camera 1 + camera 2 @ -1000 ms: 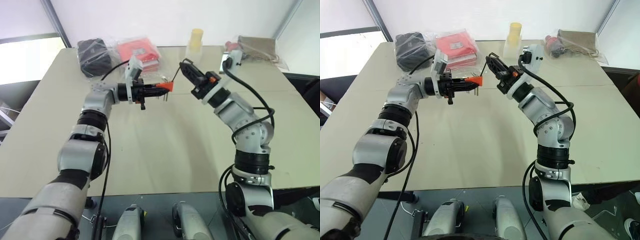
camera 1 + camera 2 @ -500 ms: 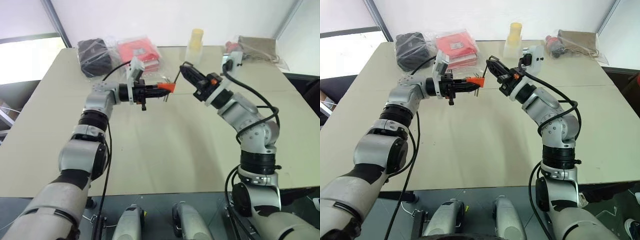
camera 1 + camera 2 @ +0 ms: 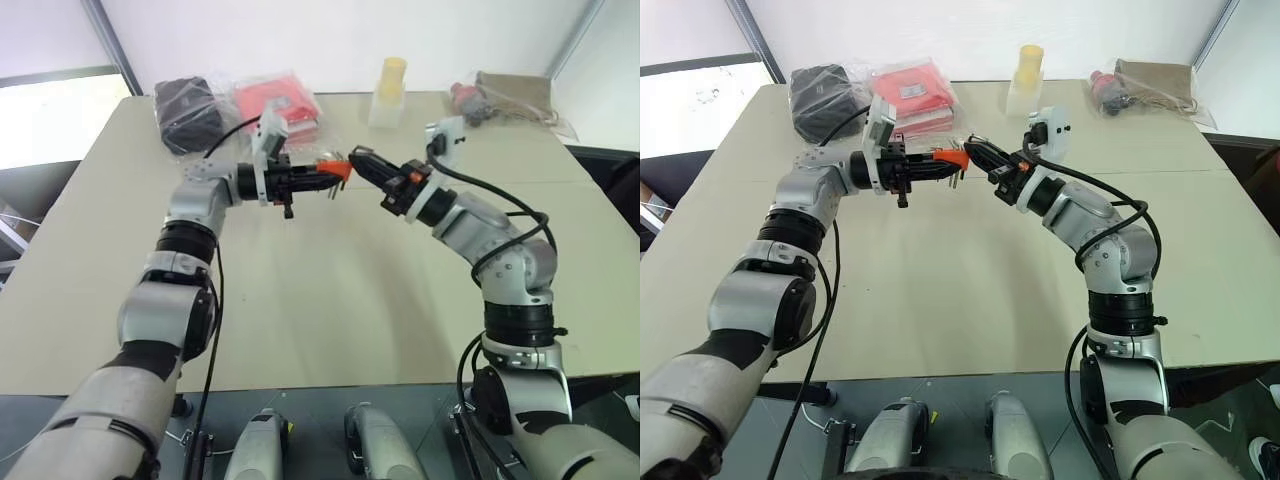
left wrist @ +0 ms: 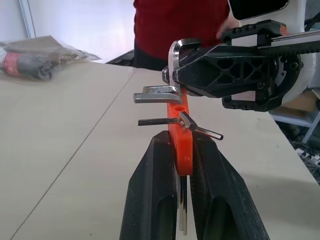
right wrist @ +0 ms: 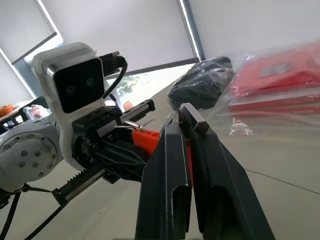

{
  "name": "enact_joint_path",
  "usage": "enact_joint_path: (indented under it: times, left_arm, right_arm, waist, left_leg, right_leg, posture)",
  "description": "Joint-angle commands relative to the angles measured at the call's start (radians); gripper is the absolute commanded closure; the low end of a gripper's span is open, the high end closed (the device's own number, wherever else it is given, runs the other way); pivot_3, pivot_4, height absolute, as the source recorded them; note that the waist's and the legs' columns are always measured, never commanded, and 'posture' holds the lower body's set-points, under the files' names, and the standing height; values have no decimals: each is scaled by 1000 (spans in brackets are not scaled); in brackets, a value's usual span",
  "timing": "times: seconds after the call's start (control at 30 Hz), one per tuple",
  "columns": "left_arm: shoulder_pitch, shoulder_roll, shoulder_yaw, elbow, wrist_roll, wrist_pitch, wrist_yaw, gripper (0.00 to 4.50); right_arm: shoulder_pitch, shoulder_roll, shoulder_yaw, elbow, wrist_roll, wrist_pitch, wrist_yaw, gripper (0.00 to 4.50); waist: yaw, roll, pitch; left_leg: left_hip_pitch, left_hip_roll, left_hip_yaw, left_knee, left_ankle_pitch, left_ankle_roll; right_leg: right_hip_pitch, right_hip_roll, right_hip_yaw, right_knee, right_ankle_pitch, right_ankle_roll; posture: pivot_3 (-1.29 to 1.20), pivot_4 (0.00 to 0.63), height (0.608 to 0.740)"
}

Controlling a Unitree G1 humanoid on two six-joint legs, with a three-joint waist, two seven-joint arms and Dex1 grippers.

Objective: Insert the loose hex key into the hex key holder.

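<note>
Head views: left gripper (image 3: 322, 178) pinches the orange hex key holder (image 3: 334, 171) above the table (image 3: 300, 300). Right gripper (image 3: 358, 158) meets it from the opposite side, fingers close together.

Left wrist view: holder (image 4: 181, 135) clamped between both black fingers (image 4: 152, 195); short keys jut sideways. Loose hex key (image 4: 175, 55), silvery bent rod, sits in the right gripper at the holder's top.

Right wrist view: right fingers (image 5: 167, 185) nearly pressed together, key tip (image 5: 194, 117) between them, just beside the holder (image 5: 147, 139).
</note>
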Motion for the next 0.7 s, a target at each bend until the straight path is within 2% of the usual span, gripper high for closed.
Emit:
enact_joint_path:
  times: [0.03, 0.07, 0.27, 0.37, 0.43, 0.7]
  left_arm:
    - [2, 4, 16, -46, -16, -2, 3, 4500]
    - [6, 6, 16, -48, -16, 0, 5, 4500]
    - [48, 26, 13, -88, -16, 30, 4, 4500]
    - [93, 46, 22, -136, -27, 65, 17, 4500]
    - [112, 52, 28, -166, -39, 90, 27, 4500]
    - [159, 56, 36, -265, -68, 158, 76, 4500]
  right_arm:
    - [-46, 7, -31, -18, 38, 4, 4, 2975]
    - [-49, 6, -45, -26, 50, -2, 8, 2640]
    - [-19, -64, -125, -132, 219, 88, 62, 2640]
    - [78, -199, -132, -243, 301, 189, 145, 2640]
    - [112, -237, -133, -274, 324, 204, 150, 2640]
    - [161, -265, -112, -297, 331, 202, 152, 2640]
  waist:
    - [0, 0, 0]
    - [0, 0, 0]
    - [2, 0, 0]
    - [7, 0, 0]
    - [4, 0, 0]
    - [3, 0, 0]
  left_leg:
    - [0, 0, 0, 0, 0, 0]
    - [0, 0, 0, 0, 0, 0]
    - [0, 0, 0, 0, 0, 0]
    - [0, 0, 0, 0, 0, 0]
    - [0, 0, -1, 0, 0, 0]
    - [0, 0, 0, 1, 0, 0]
  right_leg:
    - [0, 0, 0, 0, 0, 0]
    - [0, 0, 0, 0, 0, 0]
    - [0, 0, 0, 0, 0, 0]
    - [0, 0, 0, 0, 0, 0]
    - [1, 0, 0, -1, 0, 0]
    - [1, 0, 0, 0, 0, 0]
  posture:
    - [0, 150, 740]
    - [0, 150, 740]
    - [0, 150, 740]
    - [0, 150, 740]
    - [0, 150, 740]
    - [0, 150, 740]
